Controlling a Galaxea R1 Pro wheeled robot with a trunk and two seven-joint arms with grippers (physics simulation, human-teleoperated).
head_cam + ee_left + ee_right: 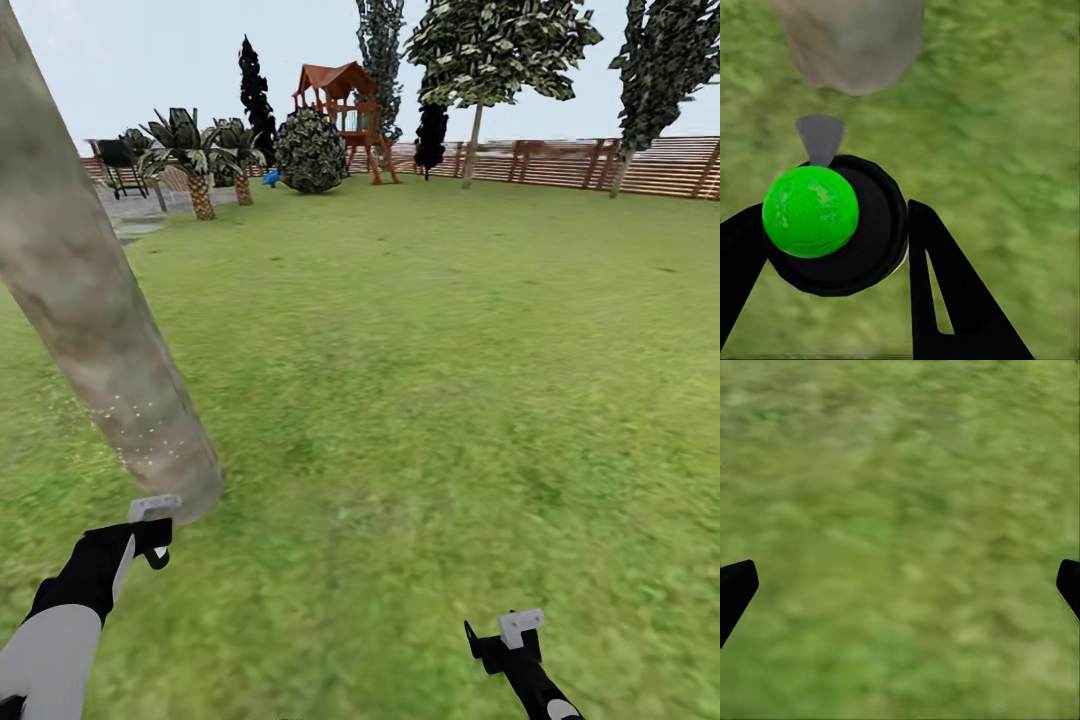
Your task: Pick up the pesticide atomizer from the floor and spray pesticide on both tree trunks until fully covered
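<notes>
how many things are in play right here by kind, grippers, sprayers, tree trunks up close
grippers: 2, left gripper shut on the atomizer, right gripper open over grass
pesticide atomizers: 1, the atomizer with its green ball top, nozzle aimed at the trunk
tree trunks up close: 1, the tree trunk, flecked with white dots low down
total: 4

**Garden count, taken from the near trunk**

One thick mottled tree trunk (95, 300) stands close by. Beyond it, toward the fence (600, 165): two small palms (195, 150), one round bush (311, 150), one wooden play tower (345, 115), three leafy trees (490, 50), two black cypresses (255, 90). Beside the trunk's base: two grippers, one atomizer (832, 225).
</notes>
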